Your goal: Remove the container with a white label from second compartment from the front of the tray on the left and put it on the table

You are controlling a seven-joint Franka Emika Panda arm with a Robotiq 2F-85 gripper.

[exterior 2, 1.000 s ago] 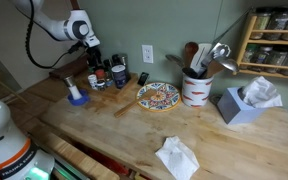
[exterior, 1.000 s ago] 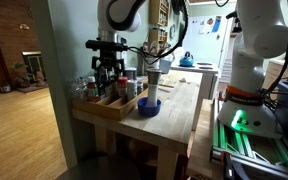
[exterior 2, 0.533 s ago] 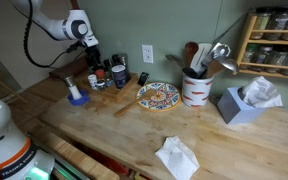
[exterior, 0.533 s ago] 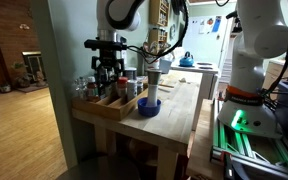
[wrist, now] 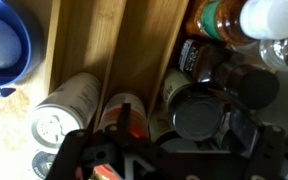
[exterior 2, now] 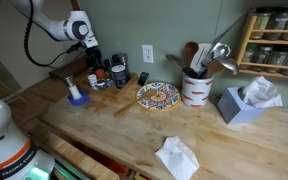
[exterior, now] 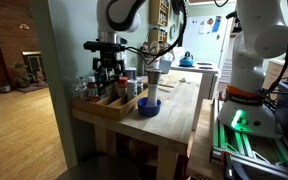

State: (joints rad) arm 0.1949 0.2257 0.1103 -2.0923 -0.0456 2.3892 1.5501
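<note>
Apparently the arm is working through the reach-and-grasp step. In an exterior view the black two-fingered hand (exterior: pixel 106 70) is hanging low over the long, low, light-wood tray divided into compartments (exterior: pixel 112 104). That tray is lying along the left edge of the thick-planked, light wooden desk (exterior: pixel 182 102), and nothing is looking lifted out of it yet. In the wrist view the hand (wrist: pixel 134 152) is filling the lower edge of the frame. Just above it, a small cylindrical container with a pale white-and-red label (wrist: pixel 124 112) is standing in a compartment of the tray (wrist: pixel 104 40). I am taking the black-lidded jar beside it for the one to remove, though I cannot count the compartments from here. A cream shaker with a perforated top (wrist: pixel 66 108) is standing just left of the labelled container, and that dark jar with a black lid (wrist: pixel 199 118) just right. A round blue bowl (wrist: pixel 4 50) is sitting outside the tray at the upper left. As for the hand, its fingers are merging into dark blur. They are standing wide open, though I cannot tell whether they are touching the container at all. The next move is probably calling for a firm closure on the container alone. After that, a straight lift clear of its close neighbours and a set-down on bare desk beside the tray.
</note>
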